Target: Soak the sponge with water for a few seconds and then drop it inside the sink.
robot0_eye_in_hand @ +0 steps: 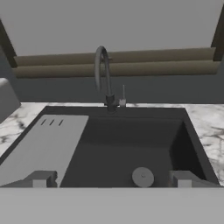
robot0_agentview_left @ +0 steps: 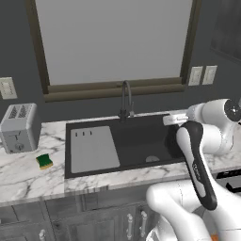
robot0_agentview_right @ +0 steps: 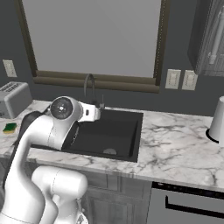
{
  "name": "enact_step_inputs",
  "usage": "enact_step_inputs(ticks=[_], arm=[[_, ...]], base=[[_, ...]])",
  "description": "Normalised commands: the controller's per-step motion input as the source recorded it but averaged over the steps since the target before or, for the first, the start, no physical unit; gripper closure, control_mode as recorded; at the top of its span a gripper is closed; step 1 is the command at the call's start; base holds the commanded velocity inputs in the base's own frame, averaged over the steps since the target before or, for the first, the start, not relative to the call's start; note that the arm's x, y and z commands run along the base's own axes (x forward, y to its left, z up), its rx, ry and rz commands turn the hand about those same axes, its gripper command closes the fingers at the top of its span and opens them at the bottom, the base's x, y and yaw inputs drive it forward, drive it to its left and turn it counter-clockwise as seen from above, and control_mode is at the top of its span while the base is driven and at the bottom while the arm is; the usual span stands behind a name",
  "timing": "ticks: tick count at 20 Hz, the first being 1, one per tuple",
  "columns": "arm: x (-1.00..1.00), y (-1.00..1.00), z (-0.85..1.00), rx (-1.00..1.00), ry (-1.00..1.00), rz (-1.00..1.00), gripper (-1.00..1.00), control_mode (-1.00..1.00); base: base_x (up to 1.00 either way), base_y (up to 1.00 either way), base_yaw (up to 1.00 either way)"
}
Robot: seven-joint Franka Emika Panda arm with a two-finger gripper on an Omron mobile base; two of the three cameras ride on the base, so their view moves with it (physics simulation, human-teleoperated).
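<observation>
Sink (robot0_agentview_left: 141,141) set into the white marble bench (robot0_agentview_left: 28,172), dark basin holding nothing but a round drain (robot0_eye_in_hand: 142,176) near its front; light grey ribbed drainboard (robot0_agentview_left: 93,148) covering the basin's left part. Dark gooseneck faucet (robot0_eye_in_hand: 103,72) at 12 o'clock behind the basin, no stream visible from it. Sponge (robot0_agentview_left: 44,161), yellow with green top, lying flat on the bench at 9 o'clock from the sink, well apart from it, just in front of the grey toaster (robot0_agentview_left: 19,127). White canister (robot0_agentview_right: 217,119) far off at 3 o'clock on the bench. Arm folded up in front of the sink's middle, forearm level, hand aimed across the basin toward the faucet. Fingers (robot0_eye_in_hand: 112,178) spread wide at 5 and 7 o'clock in the hand view, gripping nothing.
</observation>
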Motion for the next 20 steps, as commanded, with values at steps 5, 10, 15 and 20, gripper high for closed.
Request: enact_step_inputs(ticks=[5, 10, 15, 20], arm=[[0.07, -0.07, 0.00, 0.00, 0.00, 0.03, -1.00, -1.00], [0.08, -0.02, 0.00, 0.00, 0.00, 0.02, -1.00, -1.00], [0.07, 0.00, 0.00, 0.00, 0.00, 0.01, -1.00, -1.00], [0.10, -0.02, 0.00, 0.00, 0.00, 0.01, -1.00, -1.00]], base=[[0.00, 0.00, 0.00], [0.00, 0.00, 0.00], [0.00, 0.00, 0.00], [0.00, 0.00, 0.00]])
